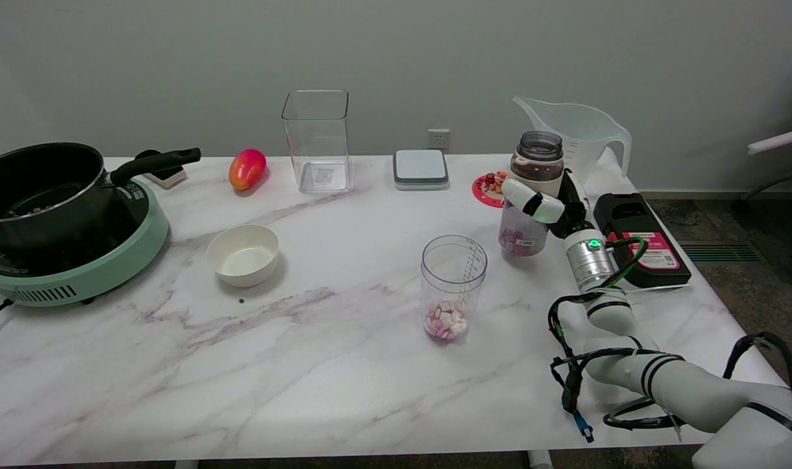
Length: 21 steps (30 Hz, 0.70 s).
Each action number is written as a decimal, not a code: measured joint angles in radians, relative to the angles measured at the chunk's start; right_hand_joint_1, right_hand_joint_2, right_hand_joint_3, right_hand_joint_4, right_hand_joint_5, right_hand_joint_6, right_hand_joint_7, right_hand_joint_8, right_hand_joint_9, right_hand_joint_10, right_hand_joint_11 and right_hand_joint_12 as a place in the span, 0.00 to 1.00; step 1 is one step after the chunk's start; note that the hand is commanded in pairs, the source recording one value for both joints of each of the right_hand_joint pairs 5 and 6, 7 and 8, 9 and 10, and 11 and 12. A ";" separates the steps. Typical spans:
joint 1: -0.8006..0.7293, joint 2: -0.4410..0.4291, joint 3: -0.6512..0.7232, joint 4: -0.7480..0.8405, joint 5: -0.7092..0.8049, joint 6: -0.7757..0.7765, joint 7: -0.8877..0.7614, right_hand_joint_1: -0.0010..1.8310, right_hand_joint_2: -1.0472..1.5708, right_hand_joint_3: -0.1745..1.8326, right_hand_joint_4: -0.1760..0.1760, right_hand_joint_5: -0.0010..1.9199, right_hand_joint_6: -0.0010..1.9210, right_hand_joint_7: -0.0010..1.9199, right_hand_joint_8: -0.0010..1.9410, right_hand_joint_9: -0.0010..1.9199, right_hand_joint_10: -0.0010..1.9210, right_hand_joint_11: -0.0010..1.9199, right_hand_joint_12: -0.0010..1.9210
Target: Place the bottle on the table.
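A black pot (38,185) is sitting on a green cooker (77,270); a white bowl (243,255), a mango (247,169) and a clear measuring cup (453,286) are standing apart on the worktop (305,378).

No words or numbers can be read here. The bottle (523,234), with the right hand (544,205) wrapped around it, has a small white label just under the fingers (533,202), but its print is too tiny. The black box (640,238), just beside the hand on the side away from the fingers, has a pink label with blurry writing. The measuring cup (452,286), near the fingertips, has thin lines up its side, too small to read.
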 measured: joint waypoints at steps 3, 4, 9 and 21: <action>0.012 -0.007 -0.002 -0.017 0.002 -0.006 0.003 0.82 0.50 0.72 0.50 0.58 0.58 0.74 0.74 0.67 0.67 0.60 0.60; 0.017 -0.010 -0.004 -0.022 0.003 -0.007 0.004 0.82 0.50 0.72 0.50 0.58 0.58 0.74 0.73 0.67 0.67 0.60 0.60; 0.033 -0.018 -0.007 -0.042 0.004 -0.011 0.004 0.81 0.49 0.70 0.50 0.58 0.58 0.73 0.73 0.67 0.67 0.59 0.59; 0.044 -0.028 -0.011 -0.066 0.007 0.025 -0.073 0.77 0.62 0.53 0.50 0.65 0.65 0.77 0.76 0.70 0.70 0.62 0.62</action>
